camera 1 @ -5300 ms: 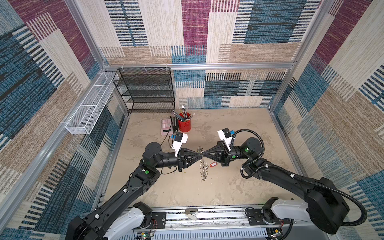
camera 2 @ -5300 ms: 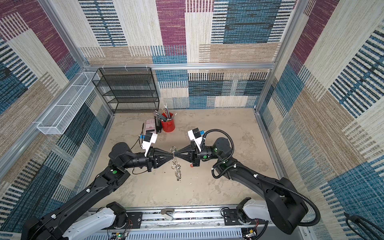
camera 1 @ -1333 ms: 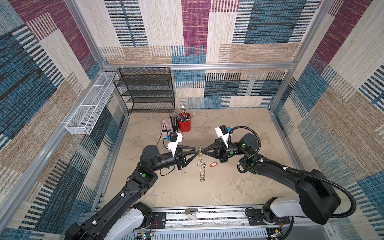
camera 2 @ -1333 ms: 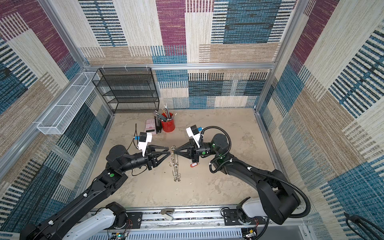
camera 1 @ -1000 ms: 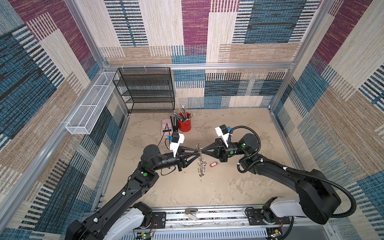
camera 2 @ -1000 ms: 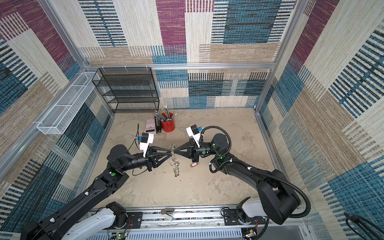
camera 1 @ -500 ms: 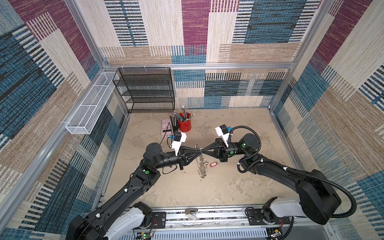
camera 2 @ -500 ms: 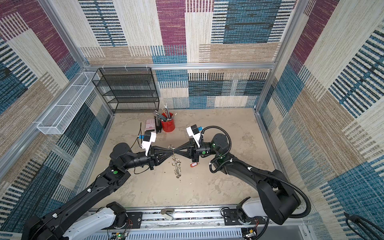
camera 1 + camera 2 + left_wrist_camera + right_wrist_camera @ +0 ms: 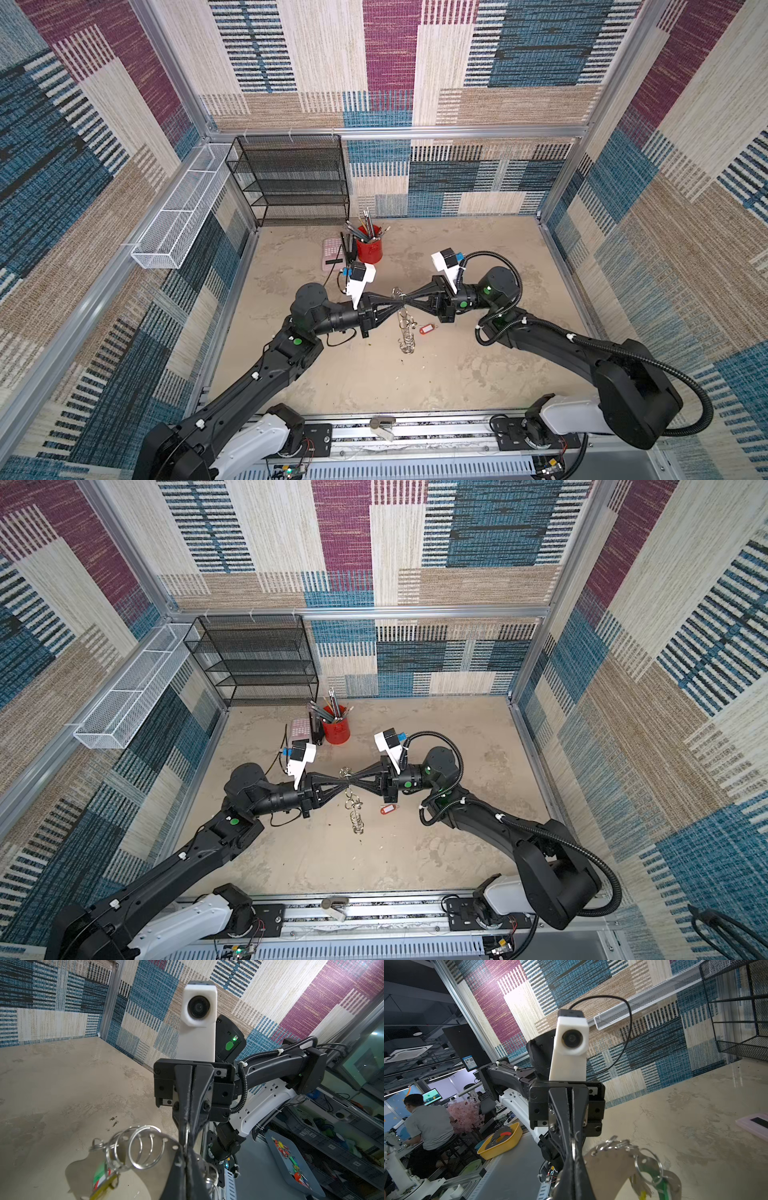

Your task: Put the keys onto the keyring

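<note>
Site: robotics laboratory, one enclosed test cell set inside a larger workroom. From my remote seat I log the following. Cell: aluminium frame (image 9: 457, 132) hung with patterned woven wall panels (image 9: 390, 45); mottled beige tabletop (image 9: 374, 374); two black arms (image 9: 257, 374) mounted on a slotted base rail (image 9: 415, 432). Staged desk props: black mesh shelf (image 9: 291, 183), white wire basket (image 9: 178, 216), red cup of pencils (image 9: 370, 249), pink calculator (image 9: 331, 253). Beyond the cell, through my wrist cameras: a person seated at a bench (image 9: 428, 1122), a lit monitor (image 9: 431, 1096), a yellow parts tray (image 9: 502, 1142), a ceiling air-conditioning cassette (image 9: 406, 1051), a grey bin of coloured tags (image 9: 291, 1161), and storage racks (image 9: 332, 1142).
</note>
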`<state>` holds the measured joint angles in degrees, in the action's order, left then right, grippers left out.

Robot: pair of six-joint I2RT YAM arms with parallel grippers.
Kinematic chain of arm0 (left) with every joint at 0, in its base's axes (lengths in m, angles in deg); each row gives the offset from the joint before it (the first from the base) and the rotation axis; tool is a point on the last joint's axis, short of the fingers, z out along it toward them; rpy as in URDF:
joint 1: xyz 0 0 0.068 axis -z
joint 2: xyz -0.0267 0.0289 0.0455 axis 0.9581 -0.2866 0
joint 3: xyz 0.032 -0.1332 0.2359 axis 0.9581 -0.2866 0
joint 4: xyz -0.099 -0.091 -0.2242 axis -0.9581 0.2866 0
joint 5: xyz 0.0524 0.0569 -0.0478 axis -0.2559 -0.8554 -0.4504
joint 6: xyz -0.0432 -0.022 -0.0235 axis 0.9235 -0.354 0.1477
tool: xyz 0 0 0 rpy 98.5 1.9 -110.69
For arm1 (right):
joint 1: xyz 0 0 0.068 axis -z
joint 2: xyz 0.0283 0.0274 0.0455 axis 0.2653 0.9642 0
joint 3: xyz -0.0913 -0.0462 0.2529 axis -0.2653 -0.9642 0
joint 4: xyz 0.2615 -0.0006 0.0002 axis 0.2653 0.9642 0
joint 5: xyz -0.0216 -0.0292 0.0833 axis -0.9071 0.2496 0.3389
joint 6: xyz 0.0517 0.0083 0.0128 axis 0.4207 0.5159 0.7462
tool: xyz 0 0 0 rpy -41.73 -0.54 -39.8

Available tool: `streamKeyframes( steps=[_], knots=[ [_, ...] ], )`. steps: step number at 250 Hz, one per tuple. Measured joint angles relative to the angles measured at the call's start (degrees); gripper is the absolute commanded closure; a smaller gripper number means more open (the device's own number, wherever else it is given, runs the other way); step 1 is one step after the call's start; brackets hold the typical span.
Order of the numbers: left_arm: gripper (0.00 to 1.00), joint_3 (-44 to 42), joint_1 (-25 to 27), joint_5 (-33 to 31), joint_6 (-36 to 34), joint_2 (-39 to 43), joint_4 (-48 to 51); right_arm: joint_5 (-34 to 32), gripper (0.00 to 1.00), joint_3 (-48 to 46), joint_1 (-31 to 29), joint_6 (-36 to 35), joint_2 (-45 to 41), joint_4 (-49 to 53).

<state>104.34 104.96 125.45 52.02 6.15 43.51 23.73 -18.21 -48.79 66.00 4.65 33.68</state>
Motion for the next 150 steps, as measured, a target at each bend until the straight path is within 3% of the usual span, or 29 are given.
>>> streamKeyframes(
  steps=[20, 47, 114, 127, 150],
  knots=[
    [0.89, 0.26, 0.0, -0.04, 0.15, -0.24, 0.11, -0.28, 1.0, -0.07, 0.02, 0.0, 0.02, -0.02],
    [1.0, 0.44, -0.02, 0.0, 0.35, -0.48, 0.15, -0.39, 1.0, -0.07, 0.02, -0.28, 0.11, -0.11],
    [1.0, 1.36, -0.07, -1.07, 0.17, -0.35, 2.75, -1.29, 1.0, -0.04, 0.07, -1.11, 0.22, 0.24],
    [1.0, 1.7, -0.02, -1.55, -0.37, 0.28, 4.5, -1.29, 0.92, 0.11, 0.0, -1.53, 0.22, 0.72],
    [1.0, 2.58, 0.07, -2.82, -2.38, 1.49, 8.15, -1.14, 0.89, 0.57, -0.17, -1.73, 0.2, 1.68]
  ],
)
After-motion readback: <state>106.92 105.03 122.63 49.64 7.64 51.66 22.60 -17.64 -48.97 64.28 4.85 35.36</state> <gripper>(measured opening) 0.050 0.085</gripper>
